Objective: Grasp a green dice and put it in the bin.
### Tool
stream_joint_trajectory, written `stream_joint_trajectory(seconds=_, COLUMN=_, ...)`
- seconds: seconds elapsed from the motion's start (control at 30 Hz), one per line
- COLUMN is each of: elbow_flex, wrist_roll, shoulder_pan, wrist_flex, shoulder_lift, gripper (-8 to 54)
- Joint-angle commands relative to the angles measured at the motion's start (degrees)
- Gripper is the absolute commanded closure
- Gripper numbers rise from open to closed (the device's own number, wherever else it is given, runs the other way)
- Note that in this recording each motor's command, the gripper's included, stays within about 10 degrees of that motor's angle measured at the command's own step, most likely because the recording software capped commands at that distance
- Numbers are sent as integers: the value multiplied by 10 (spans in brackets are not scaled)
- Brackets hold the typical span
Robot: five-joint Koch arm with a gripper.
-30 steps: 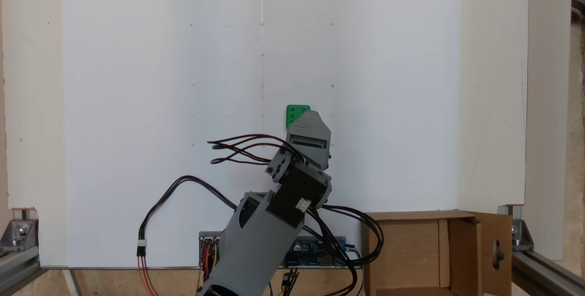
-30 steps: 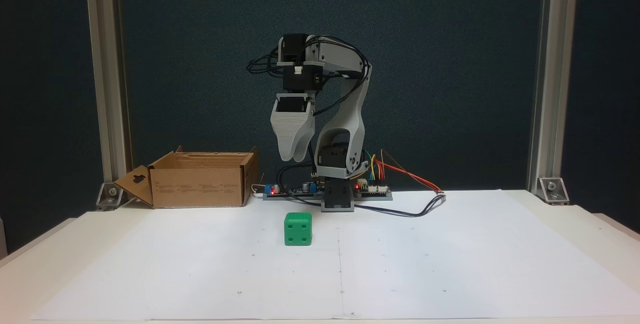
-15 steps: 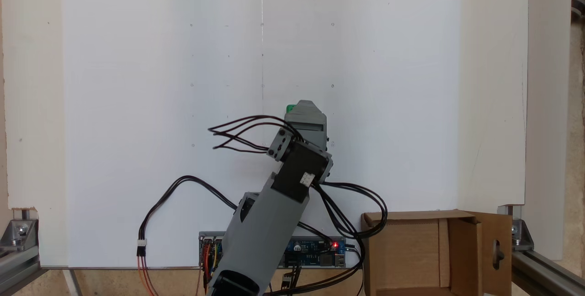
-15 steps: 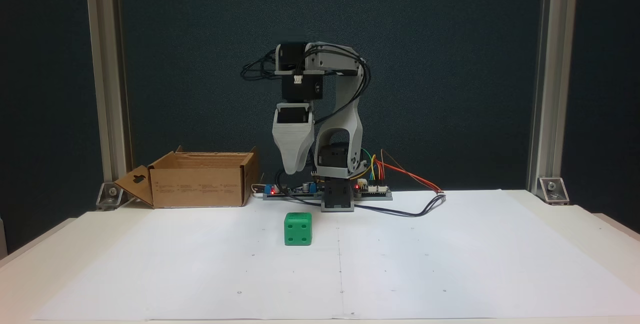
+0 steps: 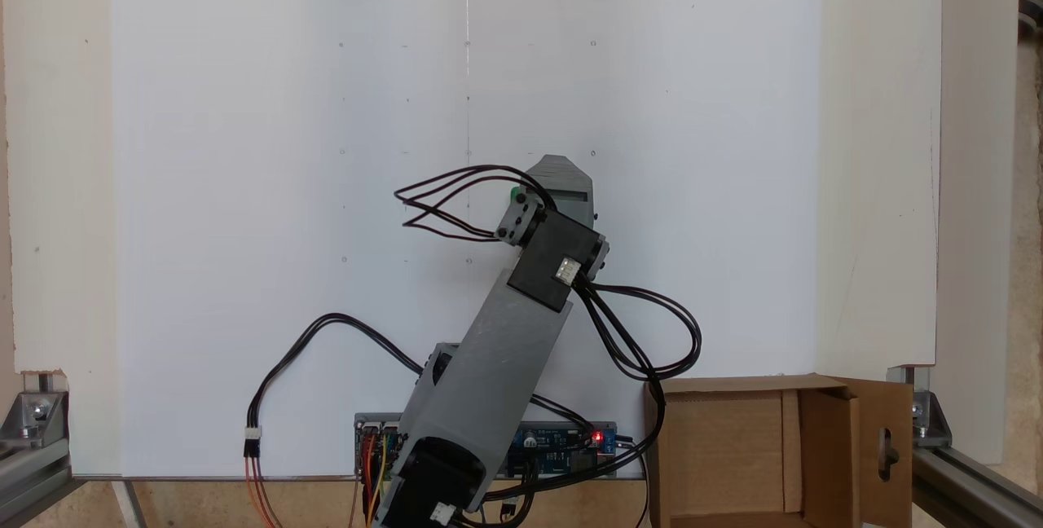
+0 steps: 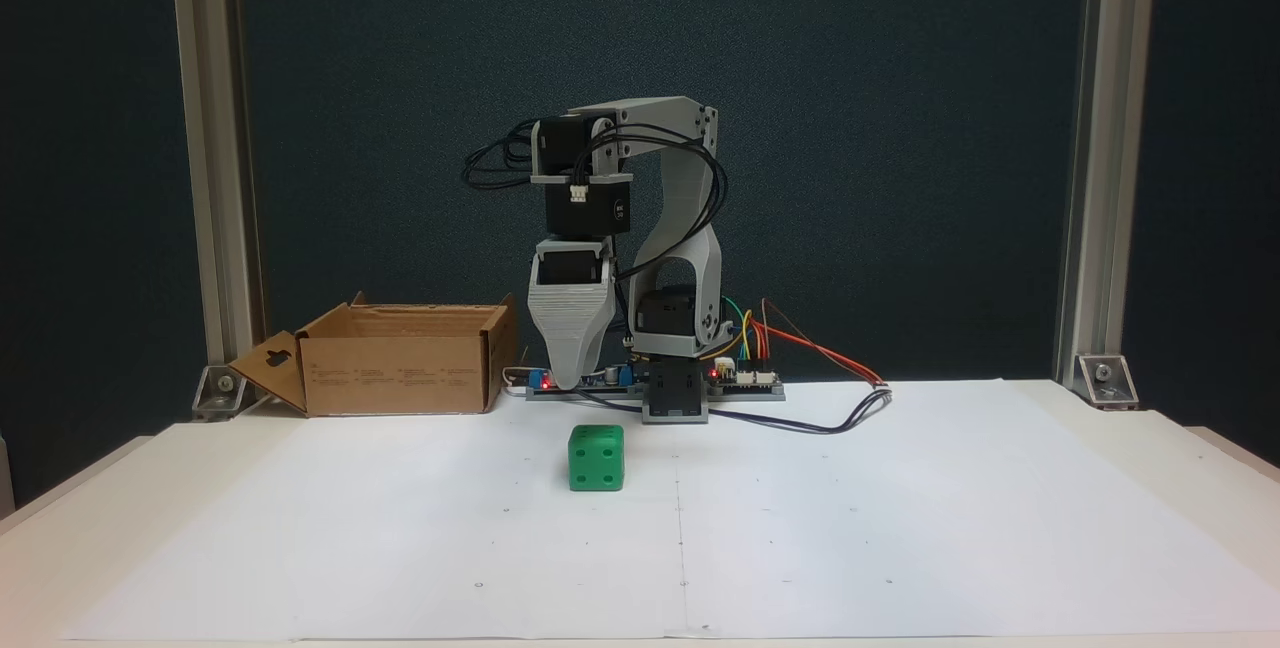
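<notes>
Hand (image 6: 568, 383) hovering above green dice (image 6: 596, 459), apart, grip state unclear

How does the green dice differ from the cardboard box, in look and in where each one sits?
The green dice is a small, bright green closed cube with pips; the cardboard box is brown, much wider, and open on top with flaps spread. The green dice sits out on the white paper sheet, below the hand; the cardboard box sits off the sheet at the table's back edge, beside the arm's base. Both rest flat and are untouched by the hand.
</notes>
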Motion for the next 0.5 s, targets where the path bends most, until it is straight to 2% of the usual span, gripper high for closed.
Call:
stream_joint_trajectory(seconds=0.0, elbow_flex=-38, wrist_roll=-11, shoulder_pan=0, wrist_flex=1, shoulder_lift=6, gripper=-17)
stream_joint_trajectory(seconds=0.47, elbow_flex=13, wrist_roll=16, shoulder_pan=-7, wrist_flex=-15, shoulder_lift=6, gripper=-17)
